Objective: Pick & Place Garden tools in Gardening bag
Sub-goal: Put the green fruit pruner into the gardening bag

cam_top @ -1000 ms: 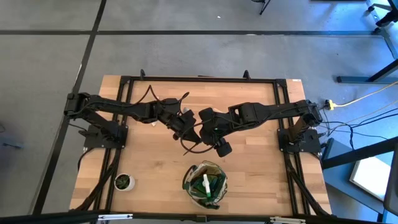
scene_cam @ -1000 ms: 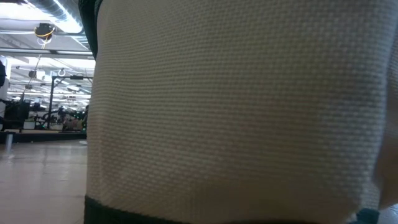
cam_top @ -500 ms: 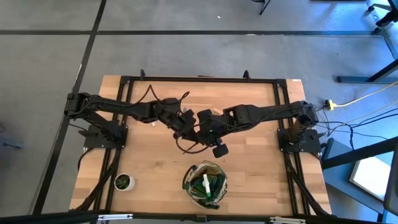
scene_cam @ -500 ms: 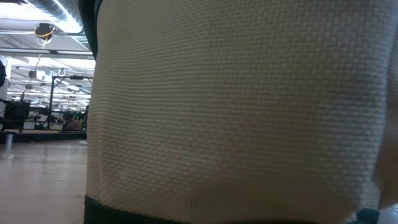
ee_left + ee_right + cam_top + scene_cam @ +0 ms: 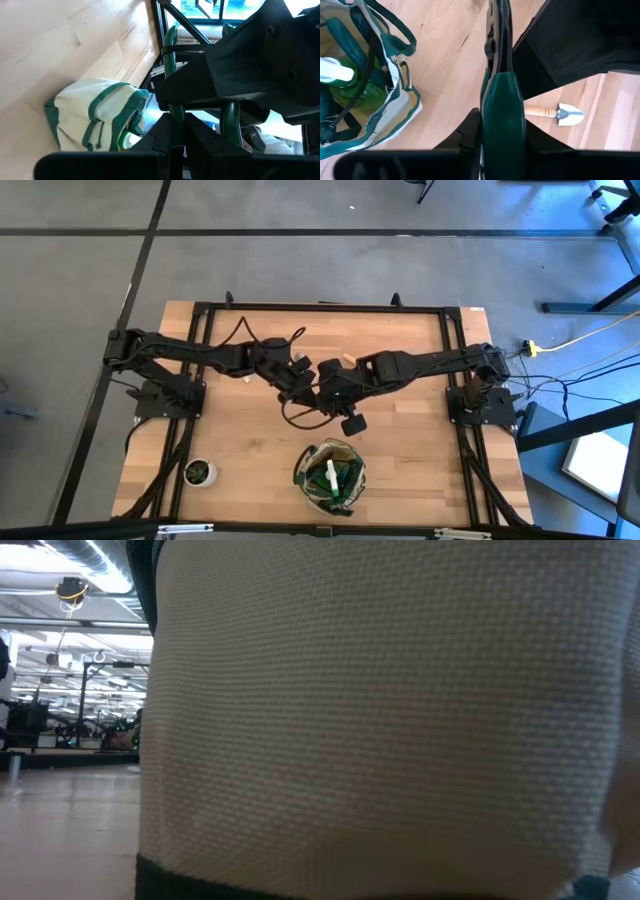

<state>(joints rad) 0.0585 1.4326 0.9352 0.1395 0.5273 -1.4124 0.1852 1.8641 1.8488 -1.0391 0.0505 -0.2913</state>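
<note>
The green-handled pruning shears (image 5: pixel 502 105) sat mid-desk, clamped at once by the right gripper (image 5: pixel 325 388) and the left gripper (image 5: pixel 300 380), jaws closed on its handles. The gardening bag (image 5: pixel 330 473) stood in front of them, a small trowel (image 5: pixel 556 113) near.

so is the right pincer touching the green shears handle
Touching. The right wrist view shows the right pincer with its fingers pressed against both sides of the green shears handle.
</note>
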